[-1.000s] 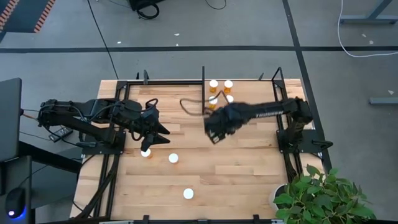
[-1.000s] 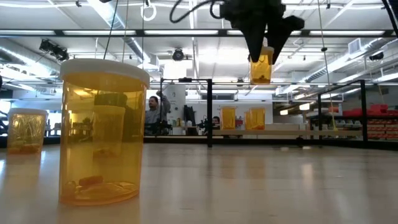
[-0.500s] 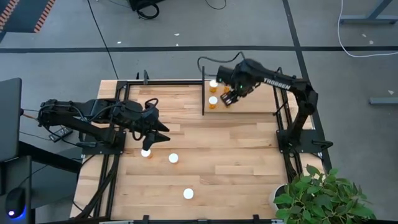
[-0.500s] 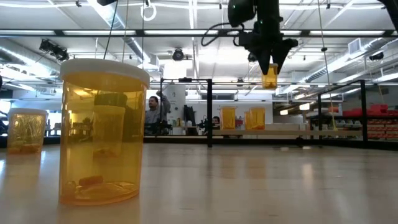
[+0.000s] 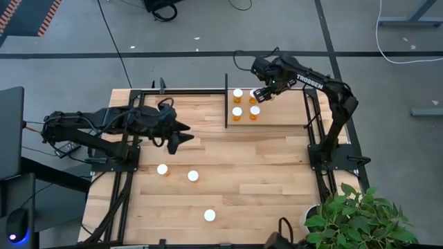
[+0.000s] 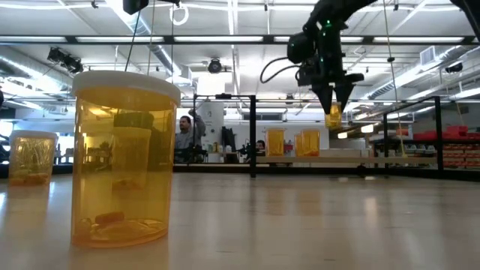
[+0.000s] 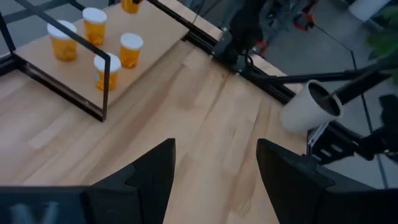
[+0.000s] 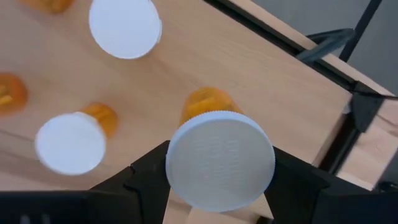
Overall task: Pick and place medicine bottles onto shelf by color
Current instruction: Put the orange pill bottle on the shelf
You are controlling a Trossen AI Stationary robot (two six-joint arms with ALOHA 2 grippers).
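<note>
Above the shelf point(image 5: 277, 117), the right gripper point(image 5: 264, 93) clamps one medicine bottle point(image 8: 217, 155); four stand below, three on the tabletop point(image 5: 263, 187); left gripper point(image 5: 181, 131) open, empty.

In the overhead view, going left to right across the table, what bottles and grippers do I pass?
Loose bottle → left gripper → second loose bottle → third loose bottle → bottles on the shelf → right gripper, holding a bottle.

The high view looks straight down; the low view sits level at tabletop height. Both share the shelf point(image 5: 277, 111) point(image 6: 352, 160).
</note>
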